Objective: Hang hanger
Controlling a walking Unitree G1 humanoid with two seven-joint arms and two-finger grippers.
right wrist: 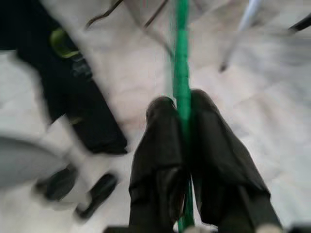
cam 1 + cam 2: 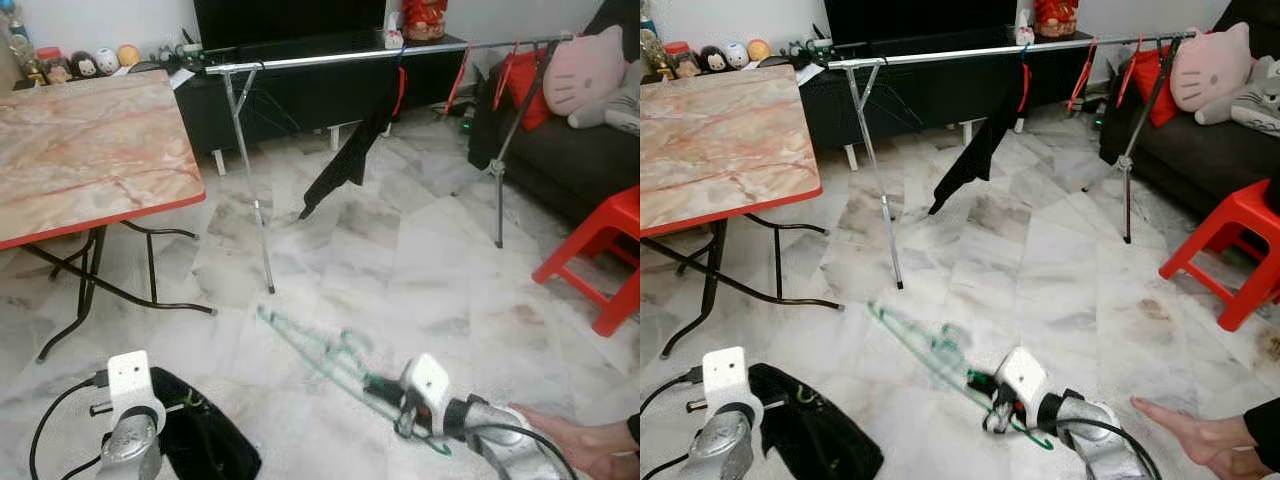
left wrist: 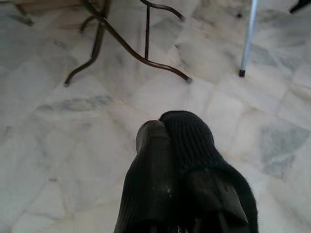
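A green wire hanger [image 2: 320,360] is blurred low over the marble floor, its thin bar [image 1: 181,73] pinched between the fingers of my right gripper [image 2: 395,400], which is shut on it. A silver clothes rail [image 2: 400,52] on thin legs stands across the room. A black garment [image 2: 350,150] on a red hanger and more red hangers [image 2: 460,75] hang from it. My left gripper [image 3: 167,126] is low at the left, shut on a black knit cloth [image 2: 200,440] that drapes over its fingers.
A person's bare feet show at the bottom right, next to my right arm. A marble-top folding table [image 2: 90,150] stands at the left, a red plastic stool [image 2: 600,250] at the right, and a dark sofa [image 2: 590,160] with a pink cushion [image 2: 583,68] behind it.
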